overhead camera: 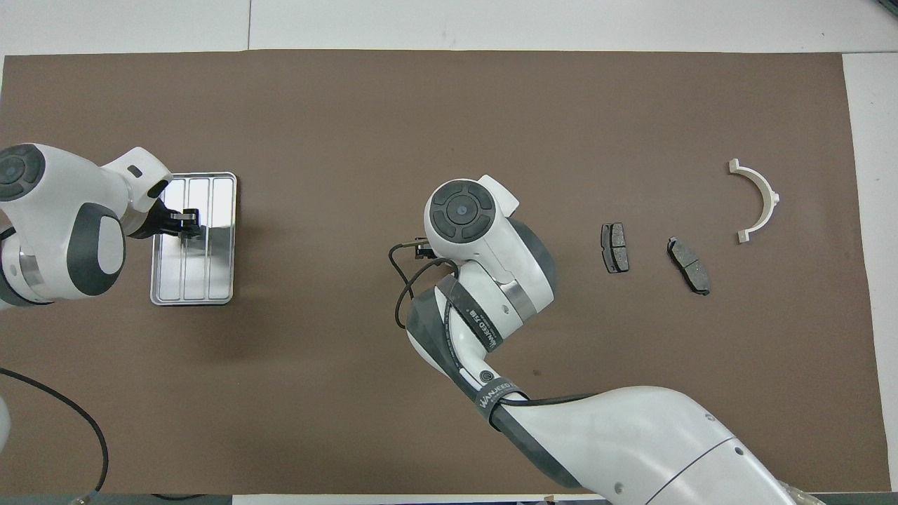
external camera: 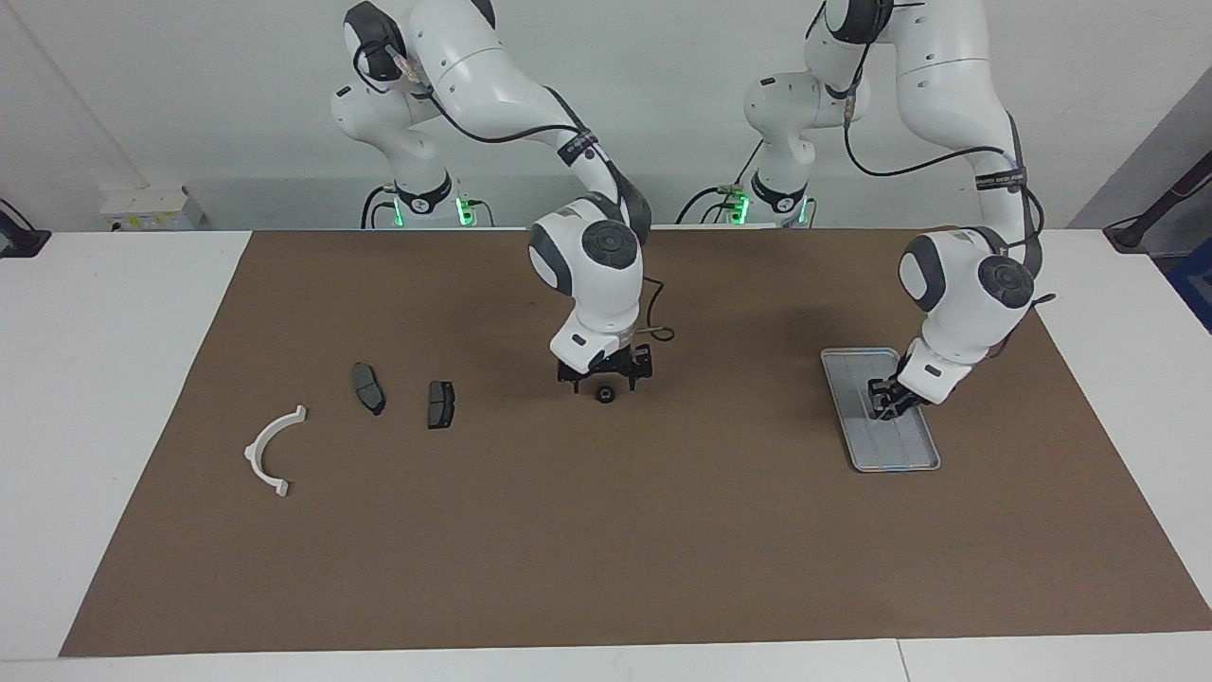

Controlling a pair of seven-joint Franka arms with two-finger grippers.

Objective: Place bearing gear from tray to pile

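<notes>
A small black bearing gear [external camera: 603, 394] lies on the brown mat about midway between the tray and the pile. My right gripper [external camera: 606, 377] hangs just above it, open, one finger to each side. In the overhead view the right wrist [overhead camera: 459, 210] hides both the gear and that gripper. The silver tray [external camera: 900, 457] [overhead camera: 210, 280] sits toward the left arm's end. My left gripper [external camera: 885, 405] [overhead camera: 188, 224] is down over it. The pile is a white half-ring bracket [external camera: 254, 453] [overhead camera: 768, 196] and two dark plates [external camera: 368, 387] [external camera: 440, 404].
A brown mat [external camera: 606, 549] covers most of the white table. A loose cable loop [overhead camera: 403, 280] hangs beside the right wrist. The two dark plates [overhead camera: 614, 247] [overhead camera: 689, 265] lie between the right gripper and the bracket.
</notes>
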